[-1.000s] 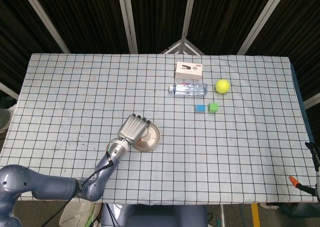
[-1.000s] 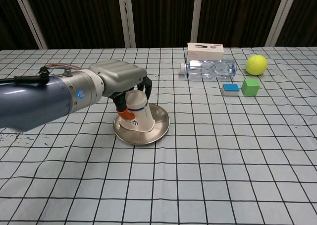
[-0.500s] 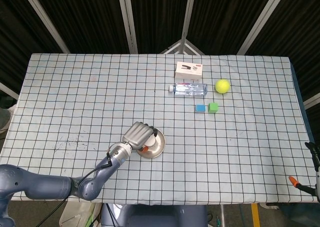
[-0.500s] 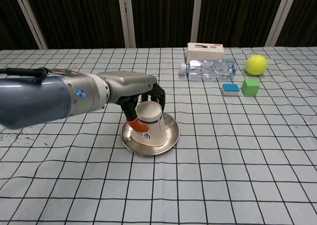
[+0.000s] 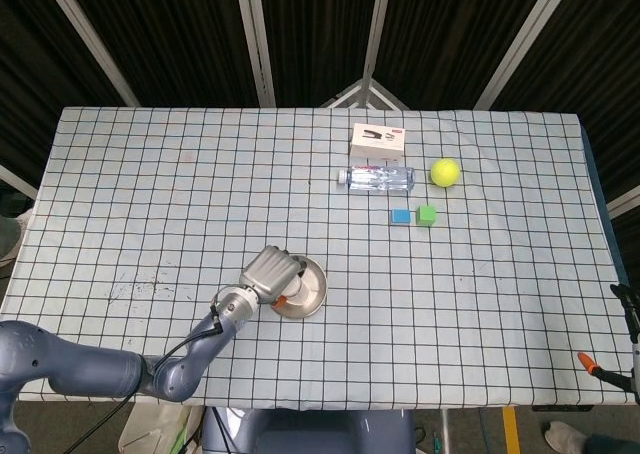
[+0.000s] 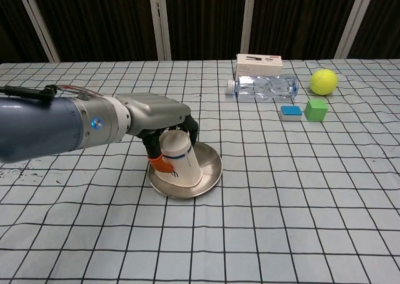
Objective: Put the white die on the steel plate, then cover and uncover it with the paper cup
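Observation:
My left hand grips an upside-down white paper cup from above, its fingers wrapped around the cup's upper part. The cup stands tilted on the round steel plate, mouth down, with an orange patch showing at its lower left edge. The white die is hidden, and whether it lies under the cup cannot be told. In the head view the hand covers most of the cup. My right hand shows at the right edge of the head view.
At the back right lie a clear water bottle on its side, a white box behind it, a yellow-green tennis ball, a blue block and a green cube. A checkered cloth covers the table.
The left hand with the cup and the plate shifted right, then slid back slightly left. The cup stays tilted on the plate in the hand's grip.

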Controlling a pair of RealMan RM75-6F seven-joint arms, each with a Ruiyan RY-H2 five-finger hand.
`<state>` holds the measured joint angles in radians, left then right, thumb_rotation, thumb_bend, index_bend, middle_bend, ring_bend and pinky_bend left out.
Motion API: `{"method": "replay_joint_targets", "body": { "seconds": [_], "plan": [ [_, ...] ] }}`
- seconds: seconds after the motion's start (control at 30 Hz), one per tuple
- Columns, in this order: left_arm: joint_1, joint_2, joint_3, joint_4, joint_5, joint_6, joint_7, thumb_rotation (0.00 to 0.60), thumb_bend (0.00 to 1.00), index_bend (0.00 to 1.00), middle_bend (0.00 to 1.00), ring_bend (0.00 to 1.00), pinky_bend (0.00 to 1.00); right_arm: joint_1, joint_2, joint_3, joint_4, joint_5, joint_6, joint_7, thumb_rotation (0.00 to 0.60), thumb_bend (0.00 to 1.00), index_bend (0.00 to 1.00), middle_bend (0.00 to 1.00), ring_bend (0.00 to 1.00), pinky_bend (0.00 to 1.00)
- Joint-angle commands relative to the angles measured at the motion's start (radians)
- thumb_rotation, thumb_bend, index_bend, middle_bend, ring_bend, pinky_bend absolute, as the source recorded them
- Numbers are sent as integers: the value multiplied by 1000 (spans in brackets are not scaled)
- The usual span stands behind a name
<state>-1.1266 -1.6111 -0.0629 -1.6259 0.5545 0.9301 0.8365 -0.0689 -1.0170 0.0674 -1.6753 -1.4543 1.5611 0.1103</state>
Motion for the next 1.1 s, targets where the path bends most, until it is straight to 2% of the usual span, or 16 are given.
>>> {"method": "replay_joint_targets", "body": {
  "seconds": [0.03,0.27,0.47,0.6,0.73,0.93,1.1],
  "plan": [
    [-24,-8,19,-3,-54,55,60,600,484,552,480,379,403,0,0,0,-1,1,-1,-2,600,127,130,137,95,20],
    [-7,-71,30,104,69,161,69,600,488,557,483,380,403,3,-2,-1,-1,2,-7,-4,600,127,130,136,95,20],
    [19,-130,37,209,198,178,13,600,488,564,485,382,403,3,-2,0,-1,6,-9,-5,600,126,130,136,95,20],
    [29,-155,37,247,224,159,3,600,489,564,485,382,403,4,0,-2,-4,10,-15,-4,600,126,130,137,96,20],
    [38,-164,30,261,242,142,-8,600,489,565,485,382,403,4,2,-2,-7,7,-13,-4,600,127,130,136,96,20],
    [58,-152,21,246,318,111,-93,600,489,567,487,385,404,4,2,-1,-6,8,-12,-1,600,126,130,137,95,20],
    [76,-110,26,226,441,78,-206,600,495,570,490,389,403,5,0,-2,-7,5,-14,-4,600,127,130,137,95,20]
  ]
}}
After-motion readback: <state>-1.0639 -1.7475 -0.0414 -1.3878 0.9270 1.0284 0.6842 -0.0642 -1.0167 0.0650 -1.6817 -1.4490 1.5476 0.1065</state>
